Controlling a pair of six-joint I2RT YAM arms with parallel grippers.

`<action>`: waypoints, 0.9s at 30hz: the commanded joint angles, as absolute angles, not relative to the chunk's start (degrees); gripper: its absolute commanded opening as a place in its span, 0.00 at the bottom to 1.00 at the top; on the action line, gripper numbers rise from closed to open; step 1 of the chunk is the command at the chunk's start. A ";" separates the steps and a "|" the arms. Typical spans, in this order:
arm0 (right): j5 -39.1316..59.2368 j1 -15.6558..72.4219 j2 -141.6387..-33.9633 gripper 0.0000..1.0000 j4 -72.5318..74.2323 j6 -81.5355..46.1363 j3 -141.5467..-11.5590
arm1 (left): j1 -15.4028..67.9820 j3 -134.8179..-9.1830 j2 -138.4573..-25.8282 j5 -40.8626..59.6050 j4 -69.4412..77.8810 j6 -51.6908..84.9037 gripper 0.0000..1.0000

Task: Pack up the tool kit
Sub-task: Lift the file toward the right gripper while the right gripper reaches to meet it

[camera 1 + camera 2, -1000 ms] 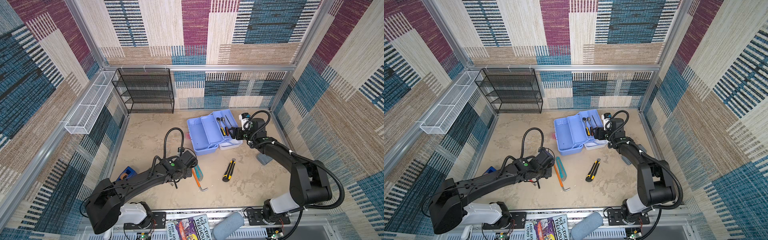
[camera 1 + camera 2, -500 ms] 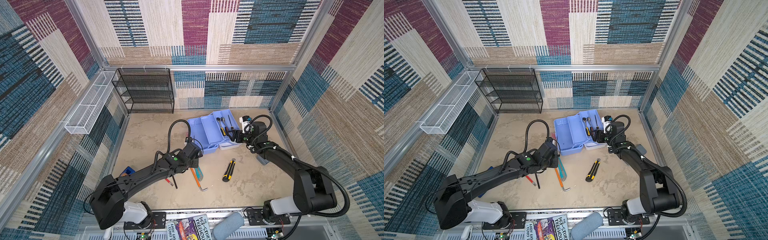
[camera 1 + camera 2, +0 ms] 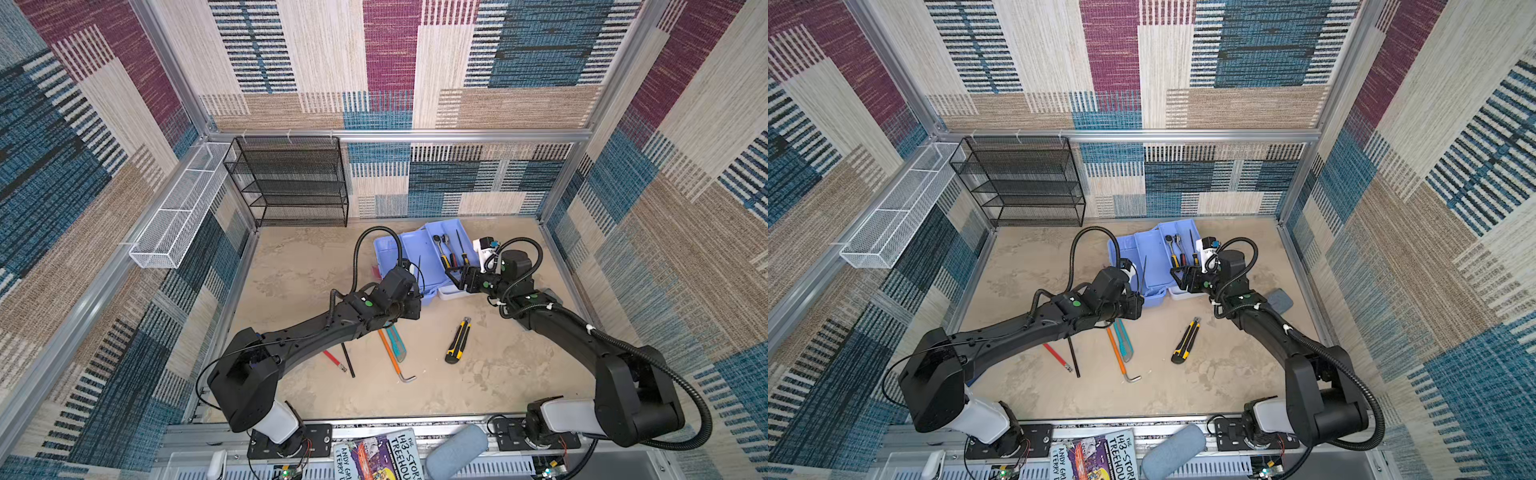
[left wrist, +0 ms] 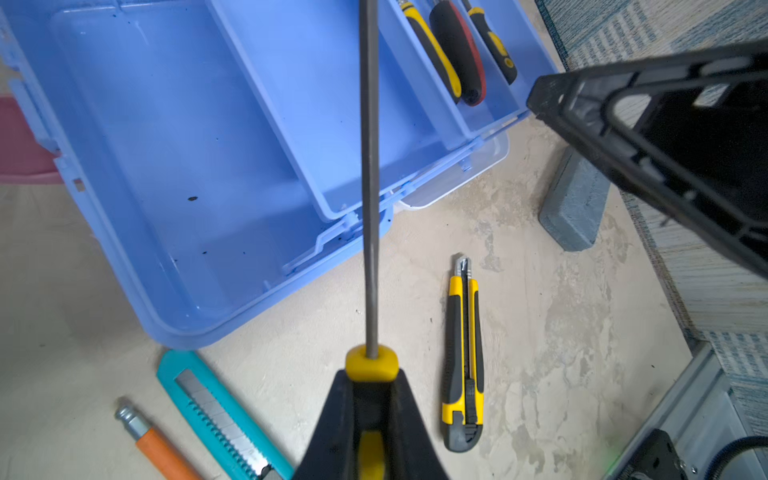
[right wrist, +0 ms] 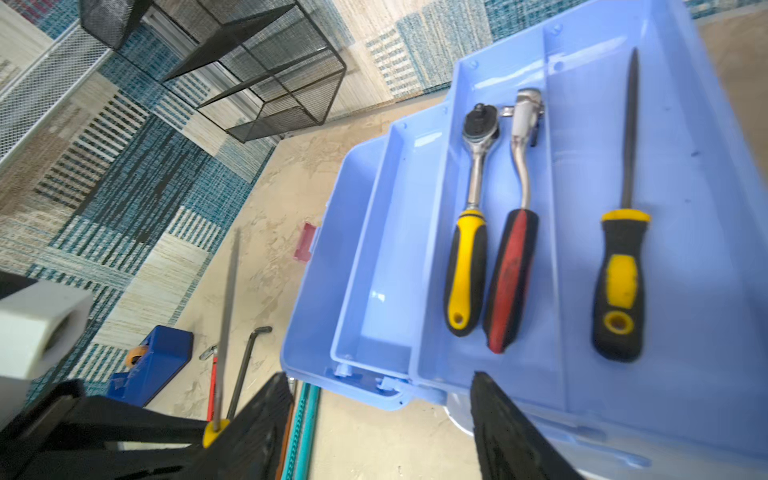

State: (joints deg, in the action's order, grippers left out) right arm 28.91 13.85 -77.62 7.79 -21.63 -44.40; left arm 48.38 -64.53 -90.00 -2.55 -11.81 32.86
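The tool kit [image 3: 409, 257] lies open at the back middle, its lavender-blue base and trays [image 5: 390, 257] showing. Two ratchets [image 5: 469, 266] and a yellow-black screwdriver [image 5: 619, 286] rest in the far tray. My left gripper [image 4: 371, 374] is shut on the yellow handle of a slim file; its grey shaft [image 4: 369, 174] points over the base's near edge. In both top views that gripper [image 3: 415, 286] [image 3: 1138, 291] hovers at the box's front left. My right gripper [image 5: 380, 376] [image 3: 455, 276] stands open and empty at the trays' front edge.
On the floor in front lie a yellow-black utility knife [image 3: 458, 340], a teal cutter [image 3: 397, 343], an orange-handled hex key [image 3: 390, 353], a red tool [image 3: 332, 359] and a black rod [image 3: 347, 359]. Grey pouch [image 3: 1279, 300] at right, blue tape dispenser [image 5: 153, 357] at left, black rack [image 3: 291, 183] behind.
My left gripper has risen from the loose tools and moved toward the box with the file in it. The right gripper has shifted slightly toward the trays' front edge and narrowed a little.
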 commanded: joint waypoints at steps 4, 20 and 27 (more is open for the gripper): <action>30.50 16.10 -78.94 0.66 13.27 -26.13 -44.45 | 48.33 -65.91 -91.88 1.50 -5.51 32.81 0.00; 31.12 20.54 -84.99 0.50 16.52 -29.24 -47.28 | 48.29 -65.49 -94.31 4.83 0.11 33.91 0.00; 31.33 21.10 -85.34 0.24 17.25 -30.72 -47.24 | 48.31 -64.81 -95.12 3.91 2.08 33.69 0.00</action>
State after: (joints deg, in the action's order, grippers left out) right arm 30.94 20.99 -85.17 14.66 -29.30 -46.74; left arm 48.38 -65.06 -94.74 4.69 -1.02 33.28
